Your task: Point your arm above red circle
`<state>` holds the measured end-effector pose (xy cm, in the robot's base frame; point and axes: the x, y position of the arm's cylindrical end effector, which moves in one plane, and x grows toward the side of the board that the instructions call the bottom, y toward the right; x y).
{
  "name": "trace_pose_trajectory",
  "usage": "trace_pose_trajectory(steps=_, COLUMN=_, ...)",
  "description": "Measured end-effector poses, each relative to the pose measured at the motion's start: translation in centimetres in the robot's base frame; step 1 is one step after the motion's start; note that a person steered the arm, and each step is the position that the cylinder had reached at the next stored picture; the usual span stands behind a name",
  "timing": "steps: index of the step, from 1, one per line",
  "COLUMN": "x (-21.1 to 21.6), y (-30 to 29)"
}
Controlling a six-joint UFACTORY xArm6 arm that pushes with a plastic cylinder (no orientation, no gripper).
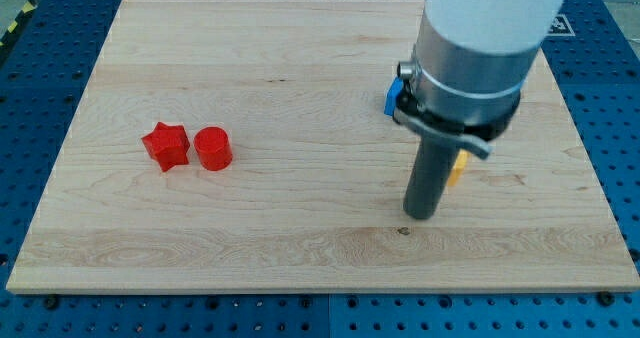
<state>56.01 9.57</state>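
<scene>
A red circle block (213, 148) sits on the wooden board (300, 68) at the view's left. A red star block (166, 145) touches its left side. My tip (421, 215) rests on the board at the view's right of centre, far to the right of the red circle and a little lower in the view. The arm's white and grey body (480, 38) rises above the rod.
A blue block (394, 95) shows partly behind the arm's left edge. A yellow block (457, 167) shows partly beside the rod's right side. The board lies on a blue perforated table (40, 98).
</scene>
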Motion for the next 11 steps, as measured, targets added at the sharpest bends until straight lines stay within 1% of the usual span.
trace_pose_trajectory(steps=1, x=1.4, y=0.0)
trace_pose_trajectory(steps=2, x=-0.9, y=0.0)
trace_pose_trajectory(steps=3, x=-1.6, y=-0.1)
trace_pose_trajectory(steps=4, x=-3.0, y=-2.5)
trace_pose_trajectory(steps=5, x=-6.6, y=-5.1)
trace_pose_trajectory(steps=7, x=-13.2, y=-17.6)
trace_pose_trajectory(steps=8, x=-14.6, y=-22.4)
trace_pose_trajectory(steps=9, x=-12.8, y=-24.2)
trace_pose_trajectory(steps=11, x=-8.7, y=-24.2)
